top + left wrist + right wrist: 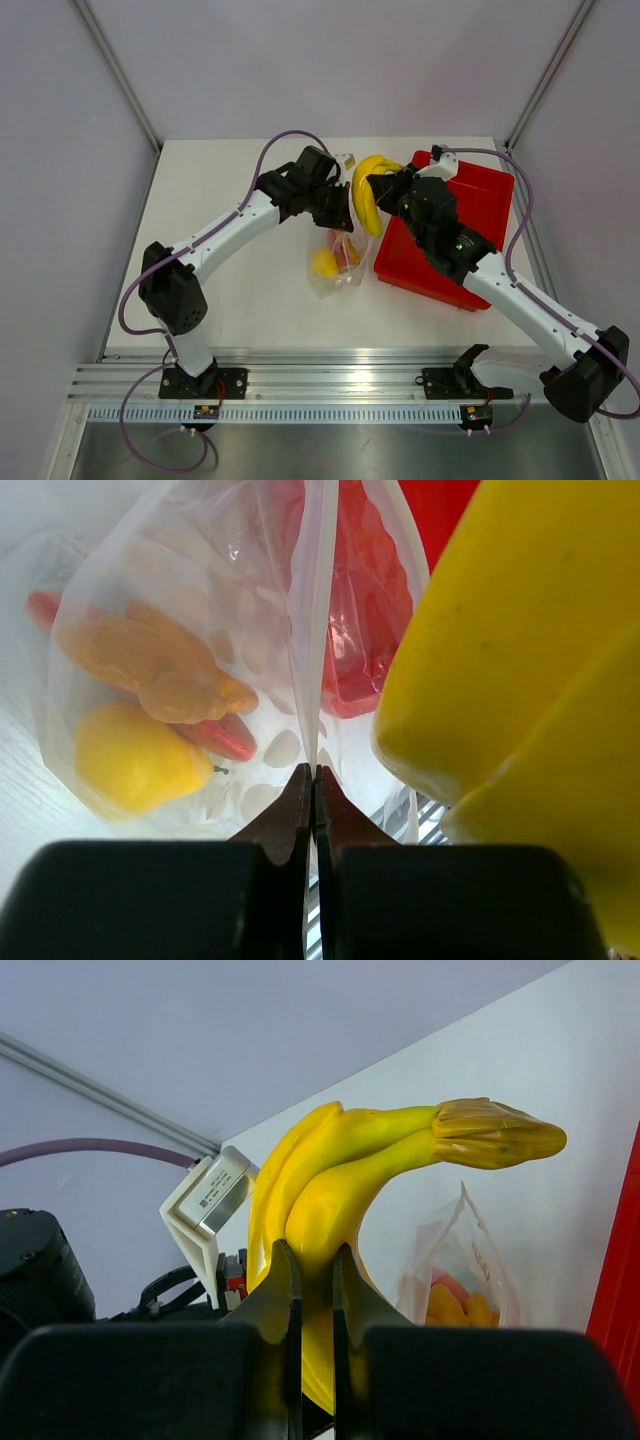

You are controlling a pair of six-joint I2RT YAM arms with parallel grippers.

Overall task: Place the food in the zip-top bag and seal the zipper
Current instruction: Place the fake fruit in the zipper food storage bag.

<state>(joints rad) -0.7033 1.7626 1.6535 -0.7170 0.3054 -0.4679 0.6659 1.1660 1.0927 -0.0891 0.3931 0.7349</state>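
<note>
Arms meet over the middle of the far half of the table (240, 290). The left arm rises from its base at the near left and reaches forward and to the right. The left gripper (314, 778) points down, with its fingers pressed together on a thin upper edge of the zip-top bag (335, 265). The zipper cannot be made out.

The right arm stretches from the near right, diagonally up and to the left across the red tray (485, 195). The right gripper (315, 1252) is clamped on the banana (360, 195), which is held off the table just beside the left gripper and above the bag. The stalk end of the banana points away from the fingers.

The bag hangs from the left gripper toward the near side. Inside it are a yellow lump (135, 760), orange knobbly pieces (150, 665) and a red slice (228, 738). Whether its bottom rests on the table cannot be told.

The tray's near-left side is just beside the bag on the right. Open white surface lies to the left of the bag and in front of it, up to the metal rail (330, 385) at the near edge. The enclosure walls stand well apart from both grippers.
</note>
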